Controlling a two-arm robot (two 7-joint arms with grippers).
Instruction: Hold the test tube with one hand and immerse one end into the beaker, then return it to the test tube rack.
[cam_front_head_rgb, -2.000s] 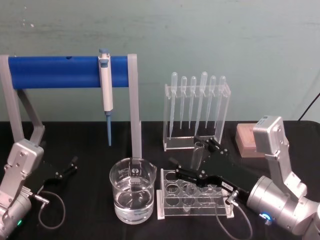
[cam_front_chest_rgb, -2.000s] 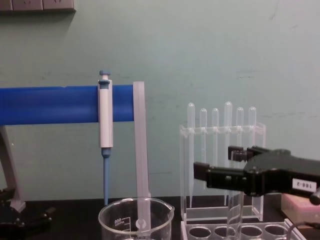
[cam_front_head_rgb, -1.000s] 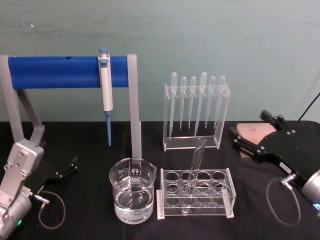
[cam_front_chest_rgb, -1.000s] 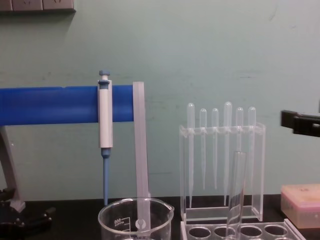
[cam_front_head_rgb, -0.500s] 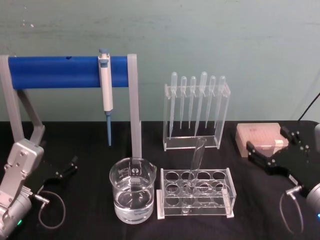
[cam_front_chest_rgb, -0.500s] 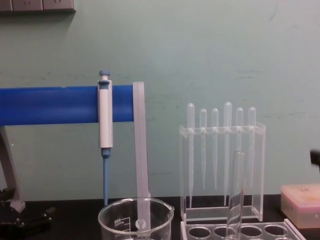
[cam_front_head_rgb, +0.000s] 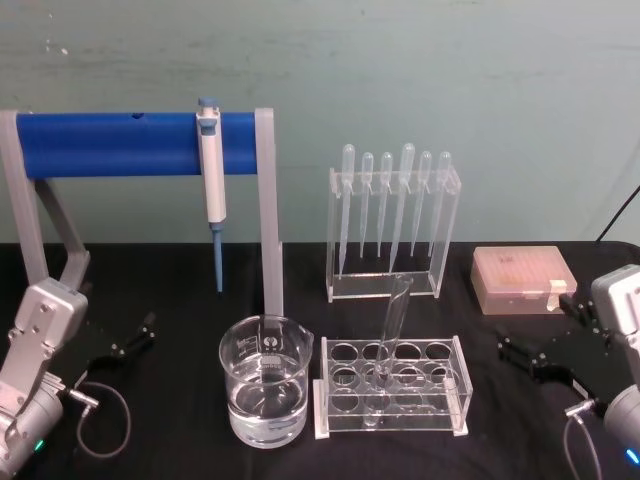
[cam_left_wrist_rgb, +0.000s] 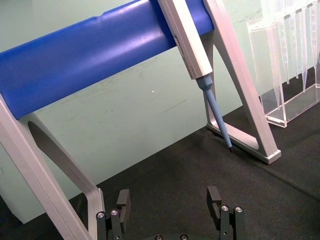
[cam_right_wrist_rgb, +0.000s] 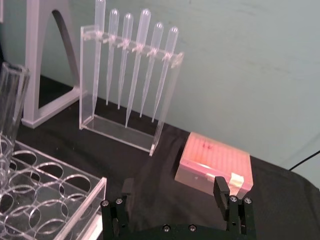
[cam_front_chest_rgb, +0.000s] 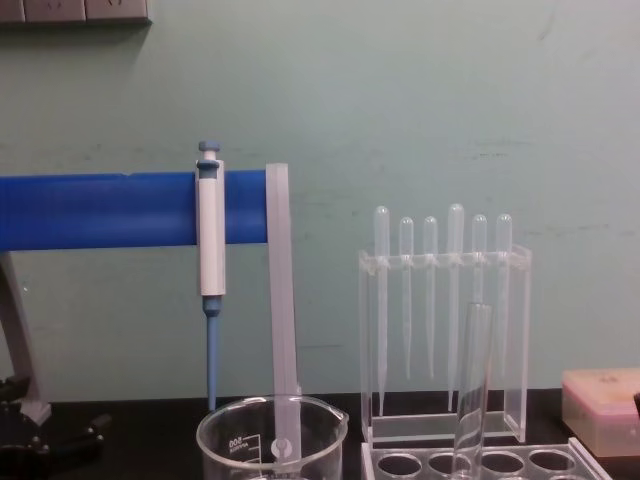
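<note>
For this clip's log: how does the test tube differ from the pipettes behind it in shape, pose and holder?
The test tube is one wide open-mouthed tube; the pipettes are six thin ones with bulb tops and tapered tips. The test tube leans in the low rack near the beaker; the pipettes hang roughly straight down in the tall clear stand behind. Both are clear, and neither gripper touches them.

beaker (cam_front_chest_rgb: 272, 440) base cut off, chest view

We see a pale green wall (cam_front_head_rgb: 480, 90), scuffed in places, behind a black table (cam_front_head_rgb: 170, 285). White outlet plates (cam_front_chest_rgb: 75, 10) sit high on it, and a black cable (cam_front_head_rgb: 618, 215) hangs at right.
</note>
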